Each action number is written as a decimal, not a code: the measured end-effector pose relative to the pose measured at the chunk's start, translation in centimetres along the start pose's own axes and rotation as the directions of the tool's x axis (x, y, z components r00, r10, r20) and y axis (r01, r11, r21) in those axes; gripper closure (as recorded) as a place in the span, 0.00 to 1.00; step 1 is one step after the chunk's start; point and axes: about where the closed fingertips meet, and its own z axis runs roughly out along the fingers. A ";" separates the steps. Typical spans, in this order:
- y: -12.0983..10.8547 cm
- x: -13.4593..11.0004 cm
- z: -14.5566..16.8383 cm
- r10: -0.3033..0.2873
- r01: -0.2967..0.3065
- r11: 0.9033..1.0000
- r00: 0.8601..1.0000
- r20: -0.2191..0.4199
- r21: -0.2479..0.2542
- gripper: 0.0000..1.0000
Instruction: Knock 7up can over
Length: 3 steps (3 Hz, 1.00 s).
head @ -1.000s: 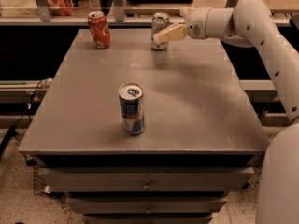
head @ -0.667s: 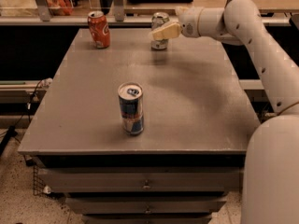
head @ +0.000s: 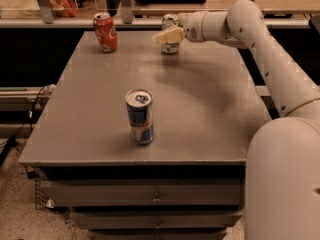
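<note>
The 7up can point(head: 170, 47), silver-white with a silver top, stands upright at the far edge of the grey table point(head: 210, 104), right of centre. My gripper point(head: 167, 35) reaches in from the right on a white arm and lies across the front of the can's middle, touching or almost touching it. It hides most of the can's body, so only the can's top and bottom show.
An orange-red can point(head: 105, 32) stands upright at the far left of the table. A slimmer blue-and-silver can point(head: 139, 116) stands upright near the table's middle front. A shelf rail point(head: 75, 21) runs behind the table. My arm's bulk point(head: 280, 174) fills the right foreground.
My gripper has shifted a little left and down across the front of the 7up can. The can still stands upright, and the other cans have not moved.
</note>
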 end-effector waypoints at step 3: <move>-0.7 -0.1 -3.4 0.029 -0.028 0.999 0.999 -0.024 0.036 0.87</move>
